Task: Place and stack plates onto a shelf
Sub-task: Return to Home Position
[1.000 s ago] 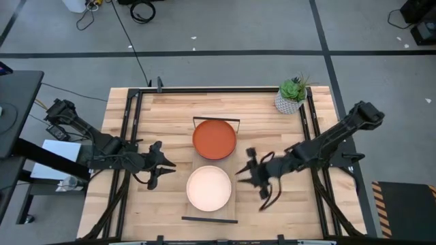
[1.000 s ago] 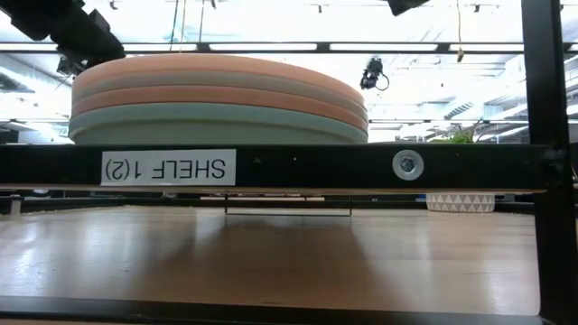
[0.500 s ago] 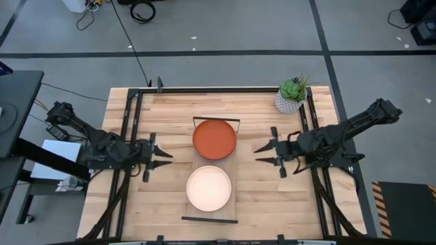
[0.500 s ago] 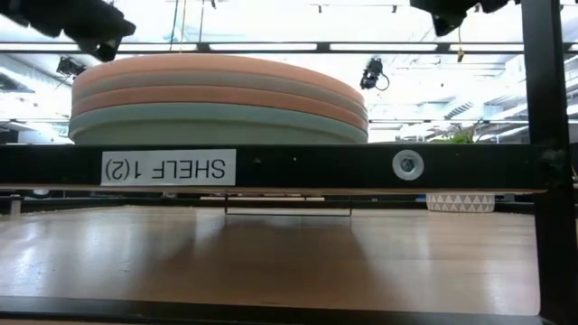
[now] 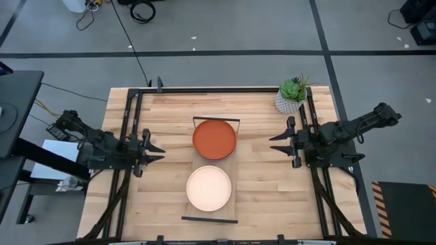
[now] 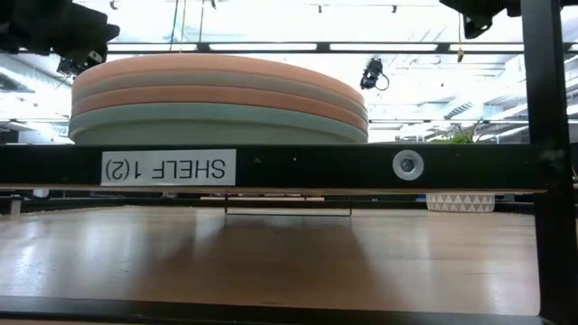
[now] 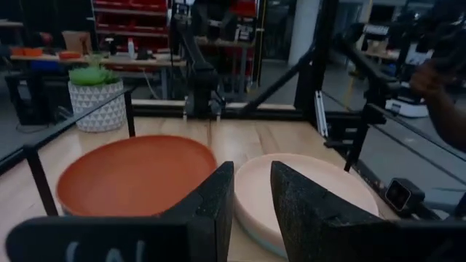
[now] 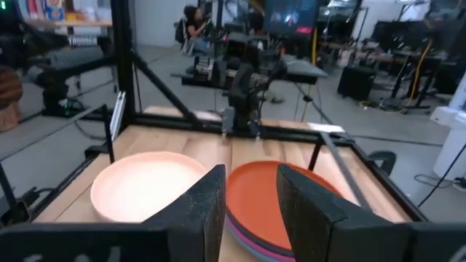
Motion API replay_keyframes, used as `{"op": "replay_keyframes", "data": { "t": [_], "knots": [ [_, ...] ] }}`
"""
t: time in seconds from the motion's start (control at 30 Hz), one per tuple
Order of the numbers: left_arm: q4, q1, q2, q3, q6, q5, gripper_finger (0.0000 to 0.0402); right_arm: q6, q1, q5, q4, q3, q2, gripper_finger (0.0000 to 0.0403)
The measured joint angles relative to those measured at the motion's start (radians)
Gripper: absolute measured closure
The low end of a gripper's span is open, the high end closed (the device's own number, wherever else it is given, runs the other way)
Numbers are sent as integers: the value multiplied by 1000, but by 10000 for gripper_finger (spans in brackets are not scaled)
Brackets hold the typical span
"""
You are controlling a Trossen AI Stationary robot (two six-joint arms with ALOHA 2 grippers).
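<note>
Homing step, by my read: no plate is loose on the counter (image 5: 170, 109) and both arms are empty.

- **Left gripper** (image 5: 158, 152): hangs over the counter's left edge, pointing inward at the shelf. Its fingers (image 7: 218, 211) are parted by a narrow gap with nothing between them.
- **Shelf** (image 5: 231, 209): runs down the counter's middle from centre to near edge, with a wire frame at each short end. It carries two stacks close together; I cannot tell whether they touch.
- **Far-end stack:** the orange plate (image 5: 214, 139) is on top, with a magenta rim showing beneath it in the right wrist view.
- **Near-end stack:** the peach plate (image 5: 208, 188) is on top, with several more rims below it in the low view.
- **Right gripper** (image 5: 274, 141): hangs over the right edge, facing inward. Its fingers (image 8: 207, 211) are likewise parted and empty.
- **Potted plant** (image 5: 291, 95): stands at the far right corner, well apart from the shelf.

Next: fold both arms back to rest. No grasp is needed, just clearance from the black side rails (image 5: 131, 112) and, on the right, the plant.
</note>
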Motion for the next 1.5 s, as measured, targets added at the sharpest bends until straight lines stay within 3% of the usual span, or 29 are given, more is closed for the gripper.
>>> {"op": "replay_keyframes", "data": {
  "t": [0.4,0.7,0.87,1.0,1.27,1.37,1.5],
  "knots": [
    [15,0,-170,-98,56,-8,303,6,0,53,1,-169,-281,274],
    [170,1,-166,-187,184,-11,303,-41,-21,130,92,-354,-494,274],
    [179,6,-165,-187,240,-2,303,-76,-104,154,222,-454,-513,281],
    [167,6,-165,-187,280,-1,303,-40,-193,153,194,-454,-514,293],
    [176,36,-165,-188,302,-7,303,-43,-369,7,184,-454,-514,313],
    [190,70,-165,-188,283,-7,303,-46,-437,-4,169,-454,-514,316],
    [182,141,-165,-188,255,87,303,-18,-560,-12,205,-454,-514,323]
  ]
}}
